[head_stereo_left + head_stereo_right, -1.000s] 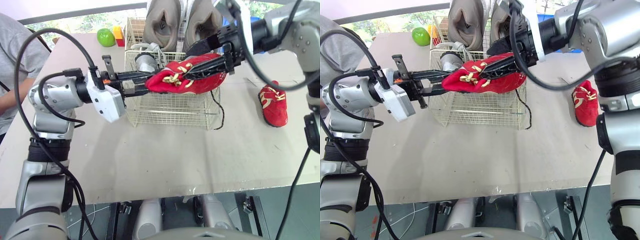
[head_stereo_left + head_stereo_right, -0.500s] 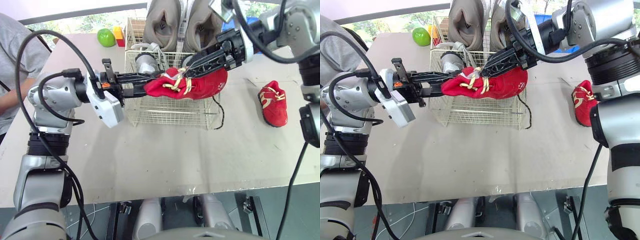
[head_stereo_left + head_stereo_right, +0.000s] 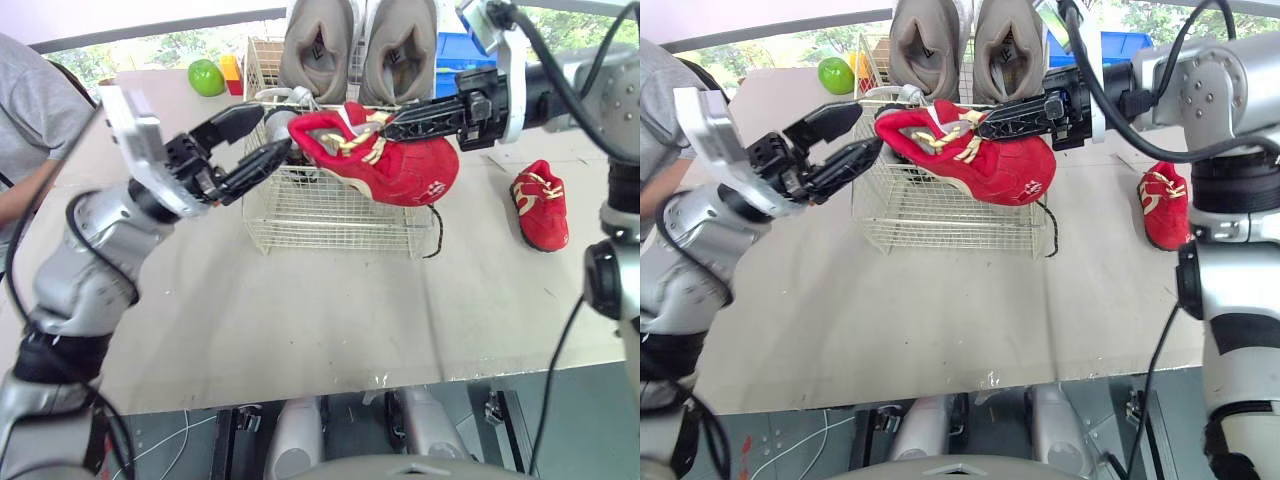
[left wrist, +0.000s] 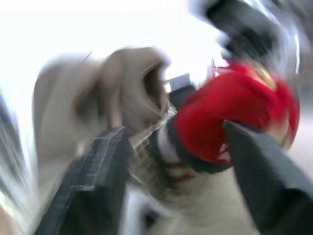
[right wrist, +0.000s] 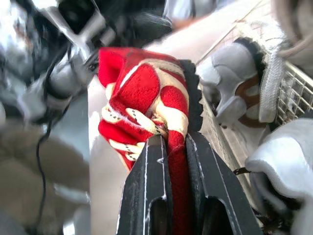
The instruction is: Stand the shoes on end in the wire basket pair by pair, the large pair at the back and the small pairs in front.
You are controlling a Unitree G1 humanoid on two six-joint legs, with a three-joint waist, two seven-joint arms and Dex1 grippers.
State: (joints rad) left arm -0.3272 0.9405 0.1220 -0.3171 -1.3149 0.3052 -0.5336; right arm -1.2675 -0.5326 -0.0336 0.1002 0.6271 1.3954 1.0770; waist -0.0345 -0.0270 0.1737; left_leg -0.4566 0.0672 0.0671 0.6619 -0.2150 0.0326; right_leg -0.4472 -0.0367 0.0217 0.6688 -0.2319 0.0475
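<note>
A red shoe (image 3: 395,165) with cream laces hangs over the wire basket (image 3: 330,215), toe pointing to the right. My right gripper (image 3: 388,126) is shut on its upper edge by the laces, with the fabric pinched between the fingers (image 5: 146,161). My left gripper (image 3: 258,140) stands open just left of the shoe's heel, apart from it. The large grey pair (image 3: 360,50) stands upright at the back of the basket. A small grey shoe (image 5: 230,85) lies inside it. The second red shoe (image 3: 540,205) lies on the table to the right.
A green apple (image 3: 205,75) and coloured blocks (image 3: 232,68) sit at the table's far left. A blue bin (image 3: 450,65) stands behind the basket. A person in a grey shirt (image 3: 30,110) stands at the left table edge. A black cord (image 3: 437,225) hangs by the basket's right corner.
My left gripper let go of the red shoe's heel, opened and drew back to the left. My right gripper shut on the shoe and now carries it alone, slightly higher.
</note>
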